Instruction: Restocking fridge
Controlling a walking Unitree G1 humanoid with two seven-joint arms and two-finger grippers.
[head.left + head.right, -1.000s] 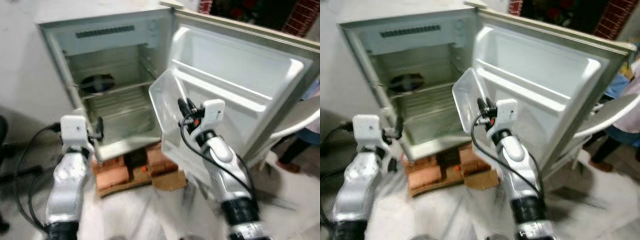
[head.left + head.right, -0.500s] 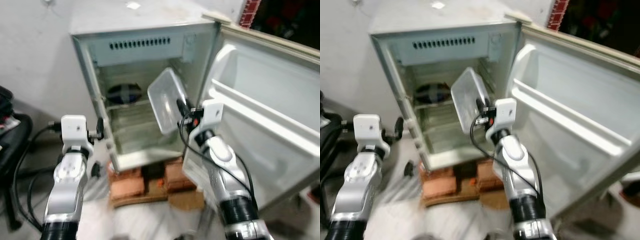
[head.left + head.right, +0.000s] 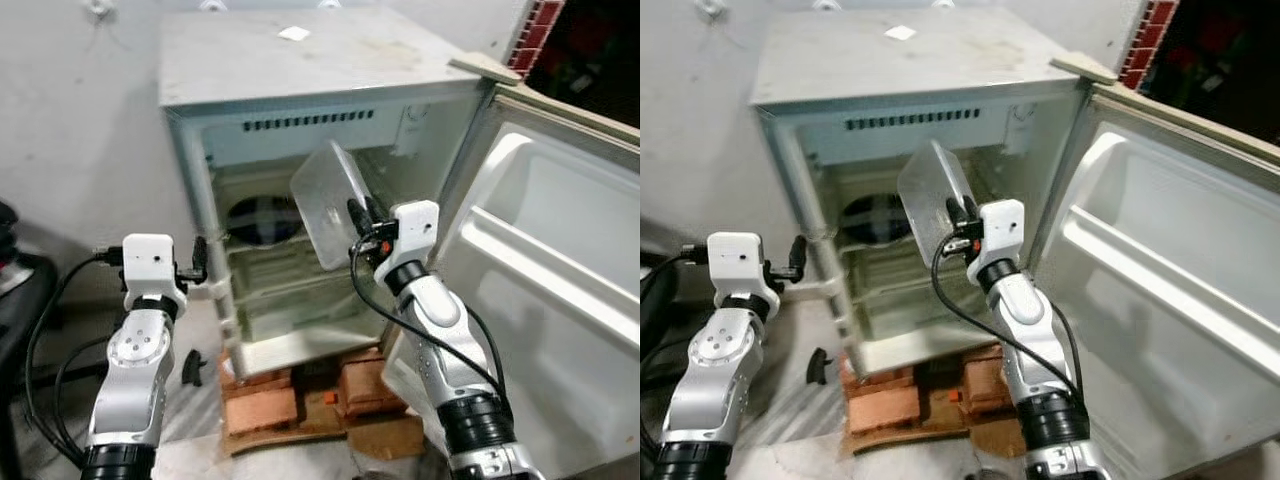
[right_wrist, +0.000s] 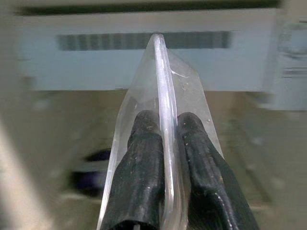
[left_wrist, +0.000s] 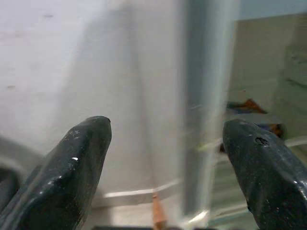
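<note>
Tray [image 4: 161, 91] edge between pincer fingers [image 4: 136, 172]

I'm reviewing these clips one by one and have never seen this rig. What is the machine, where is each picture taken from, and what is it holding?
This is a humanoid robot with two silver arms, each ending in two black fingers. The two wide pictures come from cameras on its head, looking down at a small open fridge raised on bricks. The two close pictures come from cameras on its wrists. The right gripper is shut on the rim of a clear plastic tray, held tilted before the fridge opening; the right wrist view shows the tray edge-on between the fingers. The left gripper is open, beside the fridge's left edge, holding nothing.
</note>
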